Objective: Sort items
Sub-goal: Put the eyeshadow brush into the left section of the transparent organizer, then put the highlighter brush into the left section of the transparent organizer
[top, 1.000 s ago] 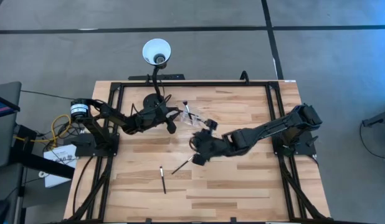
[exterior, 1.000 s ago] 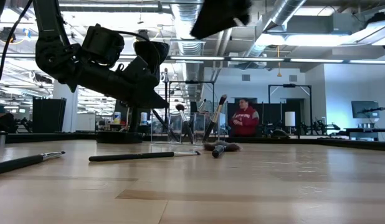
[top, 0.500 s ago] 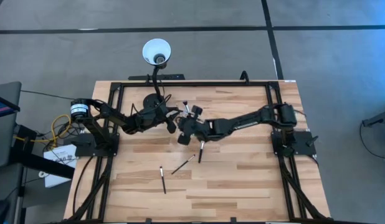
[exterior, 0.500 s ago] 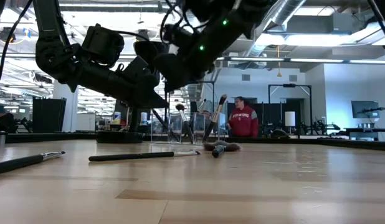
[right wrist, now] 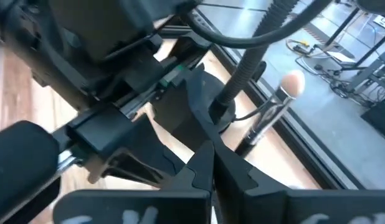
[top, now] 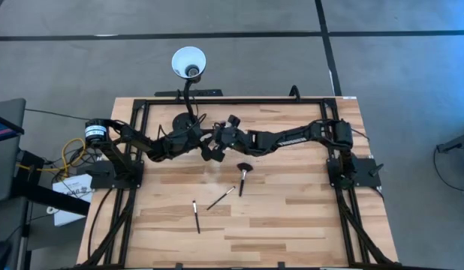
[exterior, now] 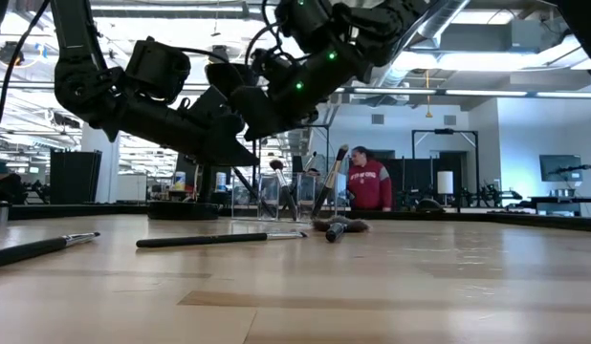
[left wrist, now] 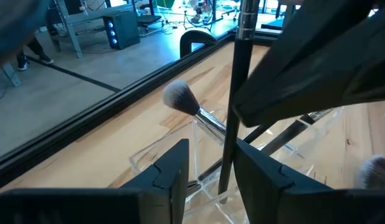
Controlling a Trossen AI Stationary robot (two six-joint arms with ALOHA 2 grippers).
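A clear pouch (left wrist: 180, 163) stands upright at the far middle of the table, with several brushes (exterior: 326, 182) leaning in it, one with a fluffy grey head (left wrist: 180, 96). My left gripper (top: 209, 147) reaches to its top from the left. My right gripper (top: 220, 138) is shut and empty, right beside it; its tips (right wrist: 211, 155) are next to an upright dark brush handle (left wrist: 233, 99). A fan brush (top: 243, 174) and two slim brushes (top: 221, 199) (top: 196, 216) lie flat on the wood nearer the front. My left gripper has the pouch's upper edge (left wrist: 194, 149) between its two fingers (left wrist: 171, 177), slanting down from the table's left. The pouch stays upright on the table. The upright handle also passes between the fingers. Whether my right gripper's shut tips touch that handle cannot be told.
A black gooseneck lamp with a white shade (top: 188, 61) has its base (top: 185, 120) just behind my left arm. A black frame (top: 232, 100) runs round the table. A person in red (exterior: 372, 183) stands far off in the room.
My right gripper has swung from the middle of the table, near the lying brushes, toward the far left and now sits against my left gripper at the pouch. The fan brush, earlier covered by that arm in the high view, shows on the table.
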